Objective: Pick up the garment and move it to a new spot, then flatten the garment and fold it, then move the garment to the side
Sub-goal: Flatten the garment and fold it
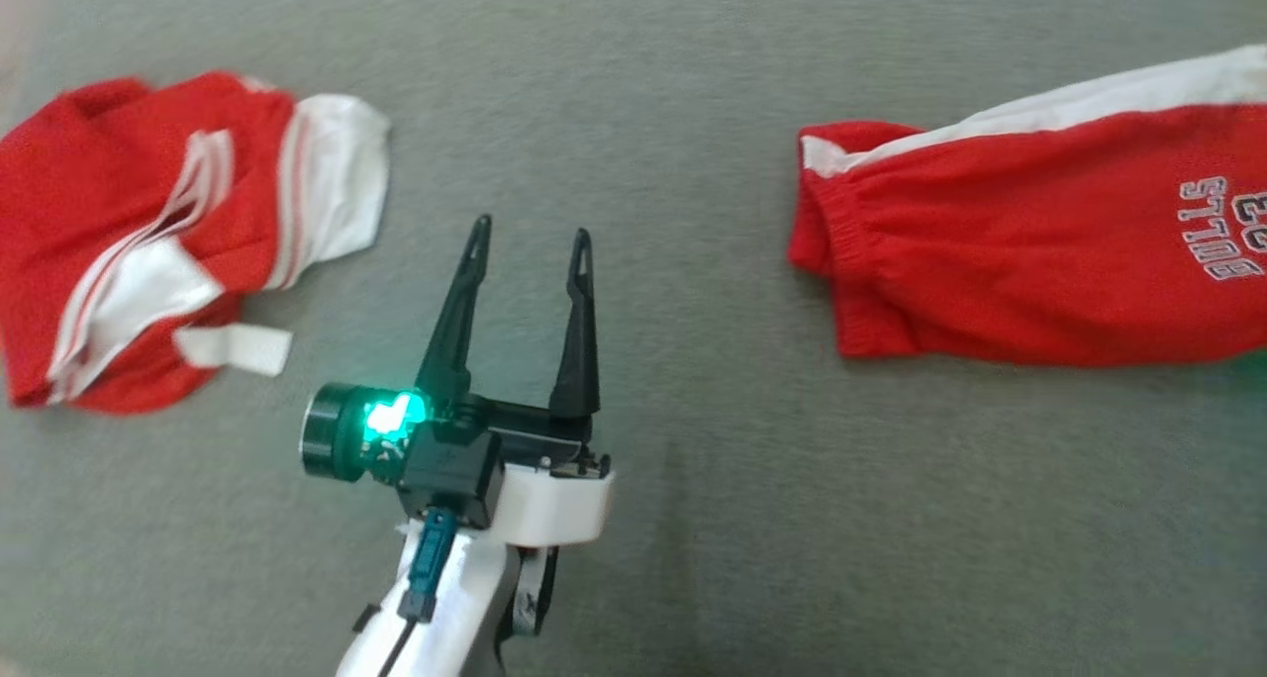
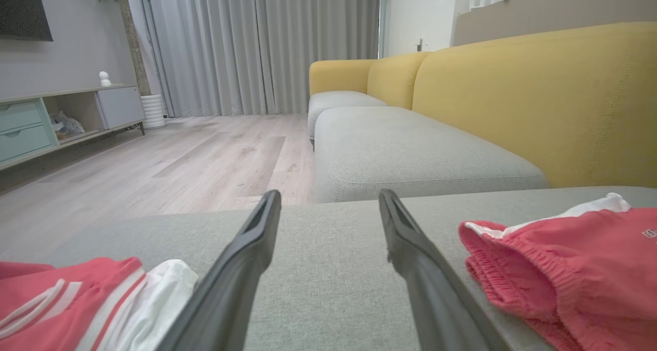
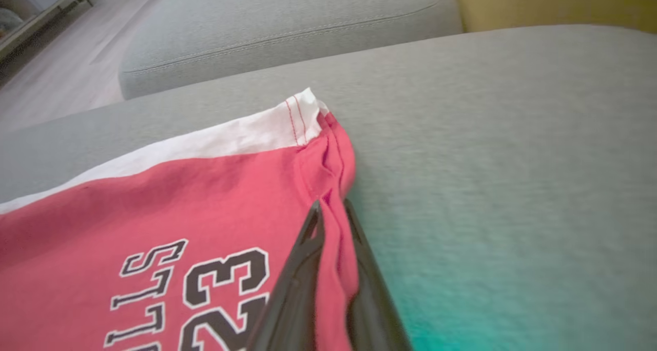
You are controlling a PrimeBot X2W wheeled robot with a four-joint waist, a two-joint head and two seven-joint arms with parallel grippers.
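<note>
Lying crumpled at left, a red-and-white garment (image 1: 148, 232) sits apart from the left gripper (image 1: 532, 234), spread and empty over the grey cushion (image 1: 752, 558). To its right the red shorts (image 1: 1029, 251) stretch lengthwise, waistband nearest, far corner pinched in the right gripper (image 3: 331, 208).

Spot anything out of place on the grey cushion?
The red-and-white striped garment at the left lies crumpled, a white strip sticking out below it. The red lettered garment lies flatter, its edge pinched between the fingers of the right gripper. Left gripper open, empty.
</note>
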